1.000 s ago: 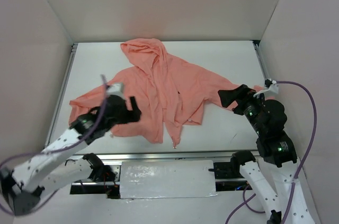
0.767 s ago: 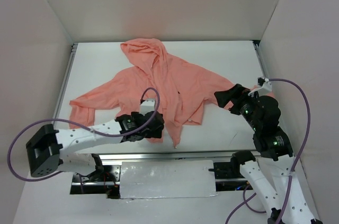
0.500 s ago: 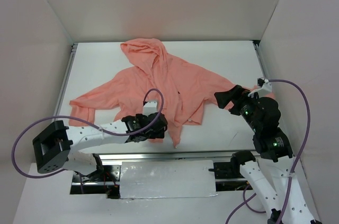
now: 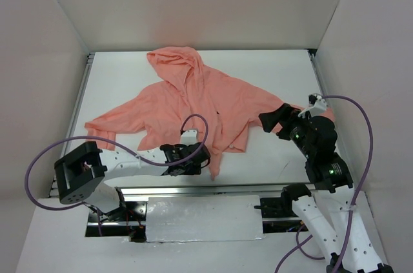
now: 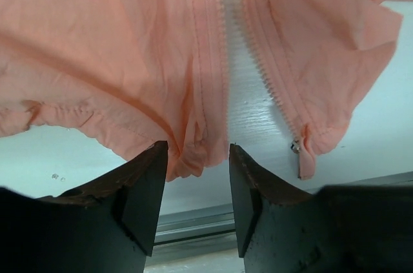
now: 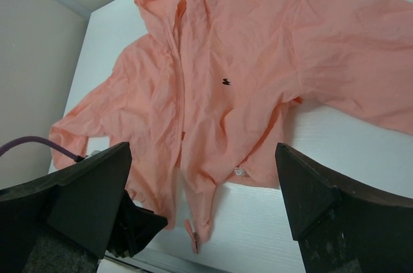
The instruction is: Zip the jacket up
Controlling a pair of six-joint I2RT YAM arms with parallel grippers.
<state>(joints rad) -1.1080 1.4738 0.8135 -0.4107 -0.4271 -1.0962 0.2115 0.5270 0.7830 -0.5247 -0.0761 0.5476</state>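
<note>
The salmon-pink jacket (image 4: 200,99) lies flat on the white table, hood at the back, front unzipped at the bottom. My left gripper (image 4: 195,159) is low at the near hem. In the left wrist view it (image 5: 197,157) is open, its fingers either side of the bottom corner of the left front panel (image 5: 193,150), not clamped. The two zipper rows (image 5: 222,40) lie apart, and the zipper end with a small metal piece (image 5: 297,148) is on the right panel. My right gripper (image 4: 270,121) hovers wide open and empty over the right sleeve. Its wrist view shows the jacket (image 6: 226,60) below the right gripper (image 6: 202,157).
White walls enclose the table on three sides. A metal rail (image 4: 193,189) runs along the near edge, just behind my left fingers. A second rail (image 4: 80,105) runs along the left side. Purple cables (image 4: 361,124) loop from both arms.
My left arm has swung from the left sleeve across to the middle of the near hem. My right gripper has shifted slightly left. The jacket has not moved.
</note>
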